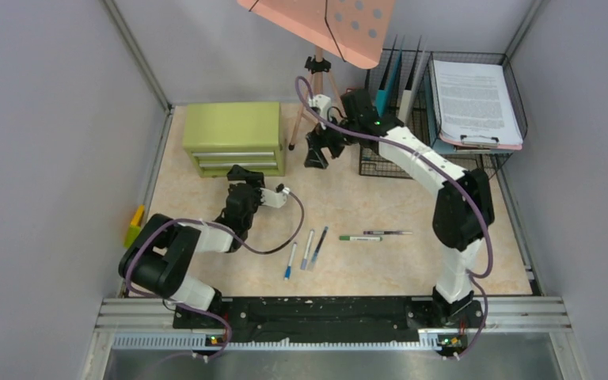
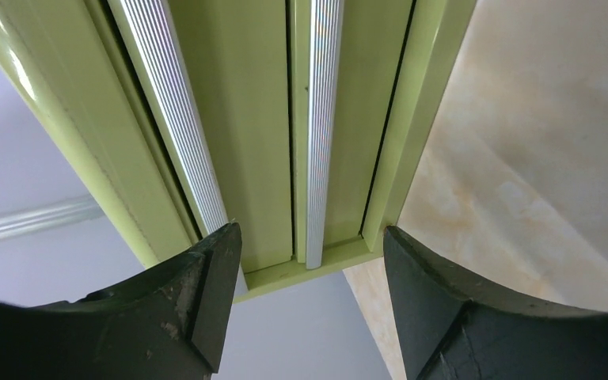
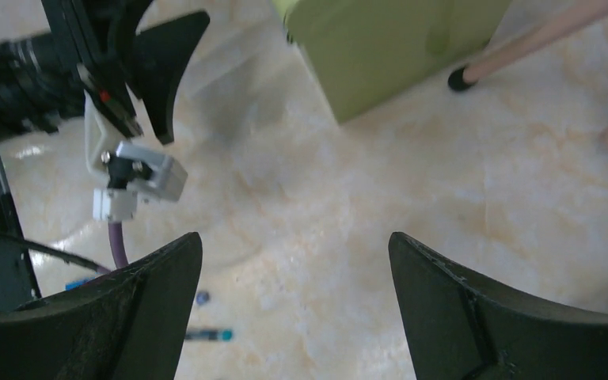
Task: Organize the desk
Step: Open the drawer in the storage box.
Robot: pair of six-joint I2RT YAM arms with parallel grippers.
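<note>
Left wrist view shows the left gripper [image 2: 309, 237] spread and empty, facing a ribbed drawer handle [image 2: 321, 119] of the green cabinet [image 2: 241, 119] at the far left corner of the desk [image 2: 538, 158], likely to open storage for the pens [image 1: 307, 249], while the right gripper [image 3: 294, 245] hovers released.

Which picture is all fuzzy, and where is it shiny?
Right wrist view: fuzzy all over, a pen just a smear, the desk hazy. Left wrist view: sharp, with bright shine on the ribbed silver handle of the green cabinet. Top view: clear, evenly lit.
</note>
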